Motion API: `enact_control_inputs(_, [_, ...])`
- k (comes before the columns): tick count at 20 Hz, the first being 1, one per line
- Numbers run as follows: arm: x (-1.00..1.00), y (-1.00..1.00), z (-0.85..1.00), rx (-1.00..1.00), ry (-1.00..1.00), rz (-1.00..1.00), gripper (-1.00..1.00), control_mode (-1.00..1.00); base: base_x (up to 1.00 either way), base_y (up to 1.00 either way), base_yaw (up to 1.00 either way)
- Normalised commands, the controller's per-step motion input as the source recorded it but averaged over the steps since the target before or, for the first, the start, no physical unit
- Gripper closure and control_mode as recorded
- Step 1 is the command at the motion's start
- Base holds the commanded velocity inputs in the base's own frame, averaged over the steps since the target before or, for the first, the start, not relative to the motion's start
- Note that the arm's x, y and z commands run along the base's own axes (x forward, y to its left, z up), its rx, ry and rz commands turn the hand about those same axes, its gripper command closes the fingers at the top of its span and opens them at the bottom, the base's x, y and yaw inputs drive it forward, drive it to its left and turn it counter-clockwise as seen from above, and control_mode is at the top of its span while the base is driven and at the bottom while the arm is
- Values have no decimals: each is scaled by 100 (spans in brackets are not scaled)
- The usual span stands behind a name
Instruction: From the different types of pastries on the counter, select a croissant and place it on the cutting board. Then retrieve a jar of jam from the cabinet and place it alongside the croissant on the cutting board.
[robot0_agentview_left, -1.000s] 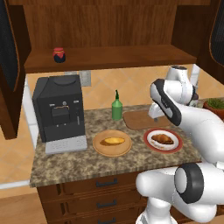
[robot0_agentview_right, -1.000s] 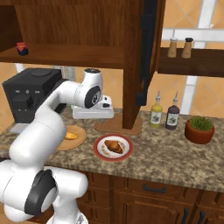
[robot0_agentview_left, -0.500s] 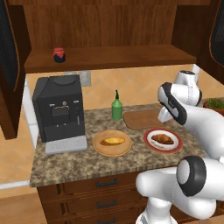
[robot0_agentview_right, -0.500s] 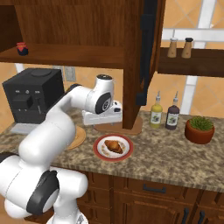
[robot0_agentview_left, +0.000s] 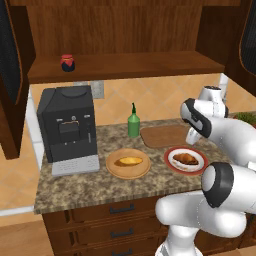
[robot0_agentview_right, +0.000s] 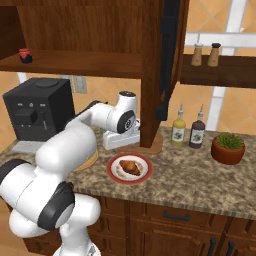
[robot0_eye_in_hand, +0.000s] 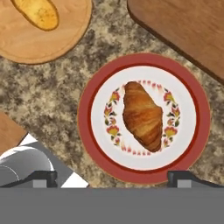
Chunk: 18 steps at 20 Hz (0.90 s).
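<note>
1. Jam jar (robot0_agentview_left: 67, 62) sits at the far left of the cabinet (robot0_agentview_left: 125, 65) shelf, about twelve o'clock from the coffee machine (robot0_agentview_left: 67, 127); it is untouched, so that half of the task waits.
2. Bun (robot0_agentview_left: 129, 161) lies on the round wooden plate (robot0_agentview_left: 112, 170) on the bench (robot0_agentview_left: 90, 187), just left of the red-rimmed plate (robot0_agentview_left: 172, 167). It is the wrong pastry.
3. Croissant (robot0_eye_in_hand: 142, 116) rests in the middle of the red-rimmed plate, lying from eleven to five o'clock in the hand view.
4. Board (robot0_agentview_left: 162, 135) lies bare at about twelve o'clock from the croissant in the left base view, near the red-rimmed plate.
5. Pincer (robot0_agentview_right: 119, 142) hangs above the croissant, spread wide and holding nothing.
6. Step in hand, as I judge it: lining up to pick the croissant.
7. Next move likely calls for a straight descent, the fingers straddling the croissant's narrow waist, a gentle close, then a short carry to the board.
</note>
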Motion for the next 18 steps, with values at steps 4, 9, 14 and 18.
enact_control_inputs(4, [1,-9,-37,-1,1,15,-100,-100,0,0,0])
enact_control_inputs(9, [3,-1,-31,0,0,0,-100,-100,0,0,0])
enact_control_inputs(14, [5,1,-18,0,0,-5,-100,-100,0,0,0])
enact_control_inputs(18, [42,3,-26,-3,0,-7,-100,-100,0,0,0])
